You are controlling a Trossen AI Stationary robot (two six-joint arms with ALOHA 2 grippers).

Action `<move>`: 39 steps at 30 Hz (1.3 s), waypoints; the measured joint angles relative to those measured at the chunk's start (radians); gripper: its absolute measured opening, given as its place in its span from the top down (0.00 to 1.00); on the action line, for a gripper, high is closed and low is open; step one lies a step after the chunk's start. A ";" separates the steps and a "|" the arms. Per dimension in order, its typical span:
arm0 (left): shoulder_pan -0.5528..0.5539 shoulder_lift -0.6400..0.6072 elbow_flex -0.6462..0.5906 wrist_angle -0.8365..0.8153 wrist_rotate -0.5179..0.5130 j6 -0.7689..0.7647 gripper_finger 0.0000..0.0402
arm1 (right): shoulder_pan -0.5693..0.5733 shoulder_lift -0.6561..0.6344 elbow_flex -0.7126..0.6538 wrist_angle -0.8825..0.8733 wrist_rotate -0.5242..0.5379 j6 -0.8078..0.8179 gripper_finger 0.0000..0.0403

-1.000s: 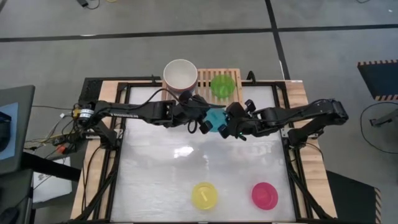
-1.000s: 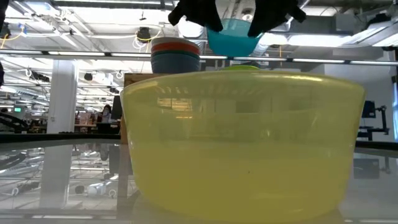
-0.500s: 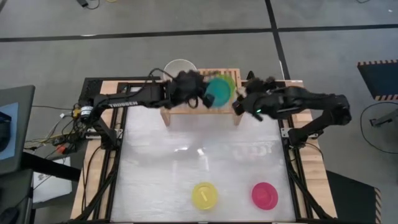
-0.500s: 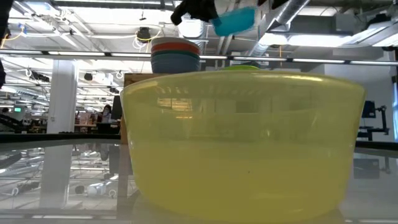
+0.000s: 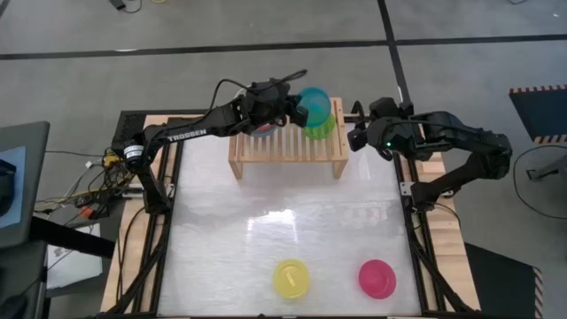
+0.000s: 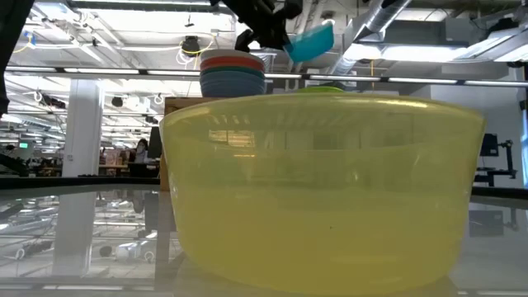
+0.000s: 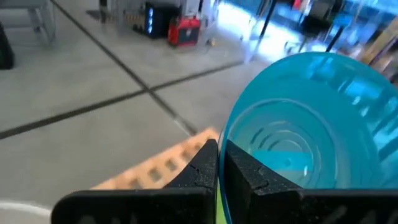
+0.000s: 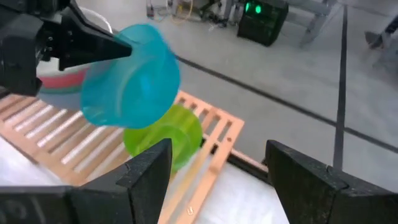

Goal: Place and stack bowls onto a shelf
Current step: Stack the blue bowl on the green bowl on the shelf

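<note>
My left gripper [image 5: 294,110] is shut on a cyan bowl [image 5: 313,104], held tilted in the air above a lime green bowl [image 5: 322,126] that sits on the right end of the light-wood shelf [image 5: 283,147]. In the low view the cyan bowl [image 6: 312,41] hangs high beside a stack of large bowls [image 6: 233,71] on the shelf's left end. My right gripper [image 5: 358,135] stands open just right of the shelf, with nothing between its fingers [image 8: 149,169]. A yellow bowl [image 5: 291,277] and a magenta bowl [image 5: 376,277] rest on the table near its front edge. My left gripper pinches the cyan bowl's rim [image 7: 225,138], one finger [image 7: 244,171] inside the bowl and one [image 7: 202,167] outside. It comes roughly level from the table's left. The bowl is lifted clear and tipped, its bottom toward the right arm, above the green bowl [image 8: 166,137].
The stack of large bowls [image 8: 59,81] fills the shelf's left end, mostly under my left arm in the high view. The yellow bowl [image 6: 322,186] stands close before the low camera and blocks most of that view. Black frame rails [image 5: 173,177] run along the table's sides.
Both grippers held the cyan bowl over the table in front of the shelf. My right gripper has opened, let go and drawn back toward the table's right edge. My left gripper has carried the bowl up and toward the far edge, over the green bowl; the bowl has tipped.
</note>
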 joint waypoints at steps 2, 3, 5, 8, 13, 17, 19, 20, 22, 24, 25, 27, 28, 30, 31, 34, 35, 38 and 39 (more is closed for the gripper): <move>0.003 0.009 0.012 -0.025 0.008 0.057 1.00 | 0.000 0.000 0.000 -0.020 -0.001 0.019 0.29; 0.002 0.017 0.022 -0.007 0.013 0.092 1.00 | 0.001 -0.004 0.000 -0.030 -0.001 0.023 0.29; -0.005 0.019 0.041 -0.021 0.015 0.161 1.00 | 0.001 -0.007 0.000 -0.046 -0.003 0.026 0.29; -0.026 0.019 0.061 0.025 0.027 0.254 1.00 | 0.001 -0.006 -0.001 -0.054 -0.003 0.038 0.29; -0.055 0.034 0.064 0.114 -0.012 0.369 1.00 | 0.000 -0.006 -0.001 -0.053 -0.003 0.042 0.29; -0.060 0.093 0.063 0.119 -0.032 0.363 1.00 | -0.006 -0.006 -0.001 -0.053 -0.002 0.042 0.29; -0.062 0.124 0.062 0.111 -0.052 0.346 1.00 | -0.006 -0.006 -0.001 -0.053 -0.002 0.044 0.29; -0.063 0.133 0.061 0.109 -0.063 0.338 1.00 | -0.006 -0.006 -0.001 -0.055 -0.003 0.049 0.29; -0.063 0.145 0.061 0.111 -0.074 0.327 1.00 | -0.006 -0.006 -0.001 -0.058 -0.003 0.050 0.29; -0.063 0.149 0.061 0.111 -0.080 0.316 1.00 | -0.006 -0.006 -0.001 -0.062 -0.004 0.050 0.29; -0.061 0.149 0.061 0.108 -0.081 0.310 1.00 | -0.006 -0.006 -0.001 -0.065 -0.004 0.050 0.29; -0.060 0.150 0.061 0.100 -0.081 0.303 1.00 | -0.006 -0.006 -0.001 -0.074 -0.005 0.057 0.29; -0.057 0.150 0.061 0.098 -0.081 0.301 1.00 | -0.006 -0.006 -0.001 -0.081 -0.007 0.066 0.29; -0.051 0.150 0.062 0.090 -0.082 0.299 1.00 | -0.006 -0.006 -0.001 -0.087 -0.008 0.073 0.29; -0.048 0.150 0.062 0.078 -0.081 0.294 1.00 | -0.006 -0.006 -0.001 -0.087 -0.008 0.073 0.29; -0.034 0.150 0.062 0.028 -0.069 0.270 0.99 | -0.006 -0.006 -0.001 -0.087 -0.008 0.075 0.29; -0.030 0.150 0.062 0.012 -0.067 0.264 0.99 | -0.006 -0.006 -0.001 -0.087 -0.008 0.075 0.29; -0.018 0.150 0.062 -0.008 -0.066 0.261 0.97 | -0.007 -0.006 -0.001 -0.087 -0.006 0.076 0.29; -0.015 0.150 0.062 -0.009 -0.066 0.264 0.96 | -0.011 -0.006 -0.001 -0.087 -0.006 0.076 0.29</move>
